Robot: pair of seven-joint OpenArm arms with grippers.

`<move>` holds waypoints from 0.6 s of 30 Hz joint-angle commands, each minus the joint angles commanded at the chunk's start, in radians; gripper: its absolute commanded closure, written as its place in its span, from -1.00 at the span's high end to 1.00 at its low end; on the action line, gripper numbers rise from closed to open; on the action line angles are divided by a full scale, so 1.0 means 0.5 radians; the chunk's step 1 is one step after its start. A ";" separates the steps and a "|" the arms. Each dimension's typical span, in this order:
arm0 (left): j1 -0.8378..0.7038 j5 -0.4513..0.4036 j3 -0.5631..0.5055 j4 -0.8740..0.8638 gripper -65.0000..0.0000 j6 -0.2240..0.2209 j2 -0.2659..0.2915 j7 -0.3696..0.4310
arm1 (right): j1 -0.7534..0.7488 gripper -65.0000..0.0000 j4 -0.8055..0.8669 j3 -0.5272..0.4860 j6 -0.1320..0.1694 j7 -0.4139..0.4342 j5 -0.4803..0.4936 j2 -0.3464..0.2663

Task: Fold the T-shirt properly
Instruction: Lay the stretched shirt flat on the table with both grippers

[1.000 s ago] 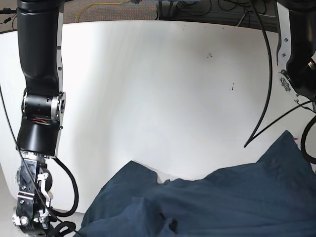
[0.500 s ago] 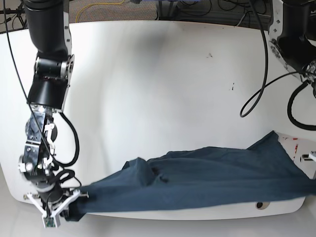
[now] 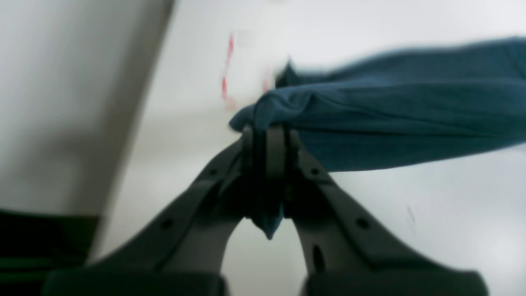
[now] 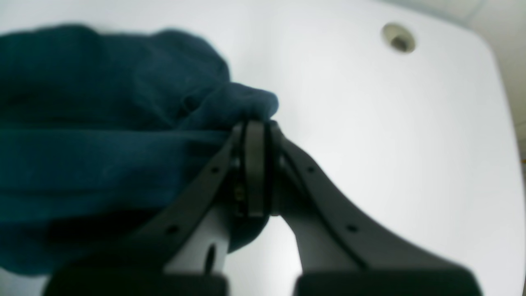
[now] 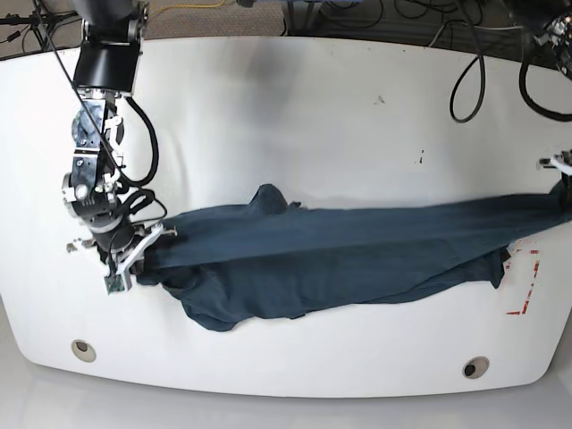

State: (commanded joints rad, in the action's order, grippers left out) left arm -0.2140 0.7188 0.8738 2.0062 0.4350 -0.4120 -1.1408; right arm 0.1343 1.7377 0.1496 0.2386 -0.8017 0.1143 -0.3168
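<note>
The T-shirt [image 5: 340, 255] hangs stretched in a long dark navy band across the white table [image 5: 295, 125], pulled taut between the two arms from the base view's left side to its far right edge. The right gripper [image 4: 254, 135] has its jaws pressed together on a bunched end of the cloth, and in the base view that gripper [image 5: 134, 259] sits low over the table with fabric spilling out beside it. The left gripper [image 3: 269, 131] pinches the opposite end just as tightly (a little tip of blue pokes out below the closed jaws), and it shows only partly at the base view's right edge. Under the taut upper edge the shirt sags into a loose fold that rests on the table near the middle. Red tape marks [image 5: 525, 281] lie on the table under the shirt's right end.
</note>
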 joint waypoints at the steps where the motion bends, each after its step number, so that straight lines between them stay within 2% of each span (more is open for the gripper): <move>1: -0.046 0.037 0.028 0.000 -1.00 0.000 0.000 0.000 | -0.043 -1.00 0.018 0.000 0.000 0.000 0.000 0.000; 5: -0.295 0.163 0.123 0.000 -1.00 0.000 0.003 0.003 | -0.227 -1.00 0.083 0.000 0.000 0.000 -0.003 0.000; 8: -0.445 0.221 0.193 -0.003 -1.00 0.000 0.049 0.003 | -0.347 -1.00 0.132 0.003 -0.006 0.000 -0.003 0.000; 11: -0.580 0.227 0.261 -0.003 -1.00 0.000 0.126 0.003 | -0.466 -1.00 0.166 0.003 -0.009 0.000 -0.003 0.000; 18: -0.832 0.218 0.276 -0.015 -1.00 0.000 0.215 0.003 | -0.672 -1.00 0.181 0.003 -0.018 0.000 0.009 0.031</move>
State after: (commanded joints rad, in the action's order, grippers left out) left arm -0.6299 0.8278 1.0119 1.9985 0.4350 -0.3046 -1.1393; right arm -0.2018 1.8282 0.1511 0.2294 -0.8017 0.1189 -0.3015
